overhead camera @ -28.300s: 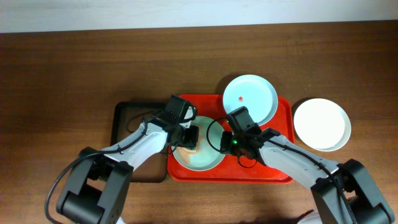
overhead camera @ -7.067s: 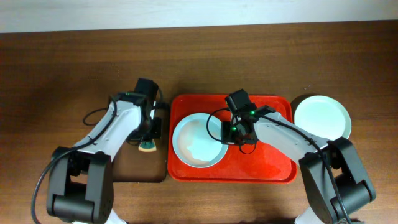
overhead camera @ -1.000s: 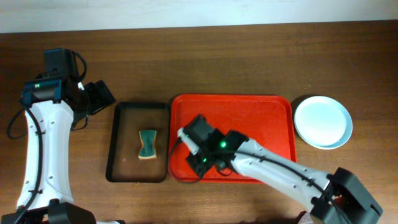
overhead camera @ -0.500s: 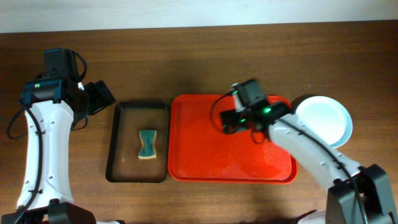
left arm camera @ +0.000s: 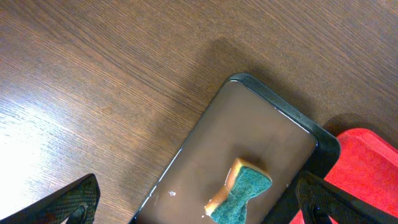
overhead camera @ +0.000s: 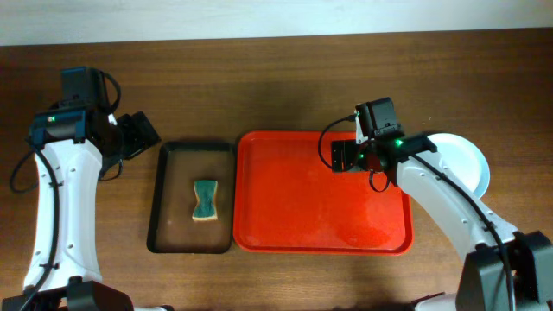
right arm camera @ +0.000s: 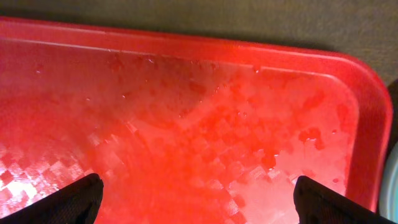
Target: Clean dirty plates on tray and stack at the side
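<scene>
Overhead: the red tray (overhead camera: 321, 192) lies bare at the table's (overhead camera: 259, 78) middle. The plates (overhead camera: 460, 162) sit stacked on the table just past its right edge, white on top, partly under the right arm; their number cannot be told. The right gripper (overhead camera: 341, 156) hangs over the red tray's upper right part. The left gripper (overhead camera: 130, 142) is well off to the left, above the wood. Between them sits a black tray (overhead camera: 168, 155) holding a sponge (overhead camera: 205, 200).

Left wrist: the fingertips (left arm camera: 78, 200) stand wide apart with nothing between, over the black tray and the sponge.

Right wrist: the fingertips (right arm camera: 74, 196) are spread wide and empty above the red tray's wet floor; a pale plate edge shows at far right.
</scene>
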Robot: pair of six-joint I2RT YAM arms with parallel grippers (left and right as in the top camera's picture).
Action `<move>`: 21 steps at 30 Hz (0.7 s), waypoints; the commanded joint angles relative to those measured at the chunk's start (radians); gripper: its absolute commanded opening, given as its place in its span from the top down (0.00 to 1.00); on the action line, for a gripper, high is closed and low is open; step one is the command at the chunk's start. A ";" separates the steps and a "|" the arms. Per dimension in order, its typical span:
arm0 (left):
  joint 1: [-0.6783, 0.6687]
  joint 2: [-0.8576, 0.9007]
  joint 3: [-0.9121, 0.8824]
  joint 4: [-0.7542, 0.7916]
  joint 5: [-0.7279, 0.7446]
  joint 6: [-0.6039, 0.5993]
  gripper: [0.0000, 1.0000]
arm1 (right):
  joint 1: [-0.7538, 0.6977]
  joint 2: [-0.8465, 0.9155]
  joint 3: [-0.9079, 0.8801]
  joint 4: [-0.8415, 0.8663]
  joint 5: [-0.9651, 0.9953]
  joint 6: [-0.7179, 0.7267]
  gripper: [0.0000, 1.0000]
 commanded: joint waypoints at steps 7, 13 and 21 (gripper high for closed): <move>0.003 -0.022 0.008 -0.001 -0.007 -0.009 0.01 | -0.003 -0.583 0.010 0.006 0.035 -0.006 0.02; 0.003 -0.021 0.008 -0.001 -0.007 -0.009 0.01 | -0.003 -1.221 -0.124 0.002 -0.019 -0.006 0.02; 0.003 -0.021 0.008 -0.001 -0.007 -0.009 0.01 | -0.004 -1.576 -0.454 0.250 -0.004 0.001 0.02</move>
